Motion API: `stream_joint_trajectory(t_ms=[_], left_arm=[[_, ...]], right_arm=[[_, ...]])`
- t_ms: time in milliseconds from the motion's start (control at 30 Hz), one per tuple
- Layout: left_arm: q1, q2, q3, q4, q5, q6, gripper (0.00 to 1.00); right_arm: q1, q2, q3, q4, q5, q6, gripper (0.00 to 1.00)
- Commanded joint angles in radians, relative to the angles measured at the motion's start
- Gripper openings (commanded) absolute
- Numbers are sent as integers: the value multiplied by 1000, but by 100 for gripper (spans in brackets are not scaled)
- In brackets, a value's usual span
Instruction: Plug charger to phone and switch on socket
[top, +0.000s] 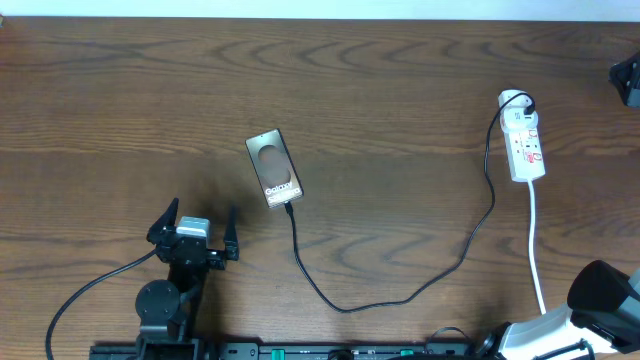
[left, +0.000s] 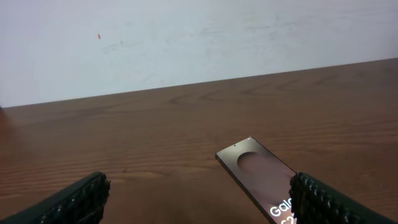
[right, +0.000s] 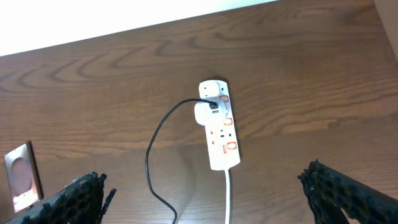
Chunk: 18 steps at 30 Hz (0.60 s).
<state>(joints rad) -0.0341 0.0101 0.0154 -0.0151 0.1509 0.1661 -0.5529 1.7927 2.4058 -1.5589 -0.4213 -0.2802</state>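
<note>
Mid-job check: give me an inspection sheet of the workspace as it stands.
Surface: dark brown wood-grain table; no spills seen.
Job's things: small flat dark phone lies face up; thin black charger cable meets its lower edge, seemingly plugged in; narrow white power strip with red markings at far right, switch state cannot be told.
Clutter: none seen.
Grippers: left gripper open, empty, near the phone; right gripper open, empty, short of the strip.
Cables: charger loops loosely from strip to phone; white cord leaves the strip towards the robot; black arm cable by the left arm.
Surroundings: white wall behind the table.
</note>
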Motion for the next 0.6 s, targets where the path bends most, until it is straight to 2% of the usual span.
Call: stream_joint_trajectory(t_ms=[0, 133, 567], left_arm=[[5, -9, -11, -48, -21, 4, 93], [5, -9, -11, -59, -146, -108, 93], [7, -9, -11, -58, -159, -111, 93]], right_arm=[[2, -7, -1, -2, -3, -4, 99], [2, -7, -1, -2, -3, -4, 99], [2, -7, -1, -2, -3, -4, 99]])
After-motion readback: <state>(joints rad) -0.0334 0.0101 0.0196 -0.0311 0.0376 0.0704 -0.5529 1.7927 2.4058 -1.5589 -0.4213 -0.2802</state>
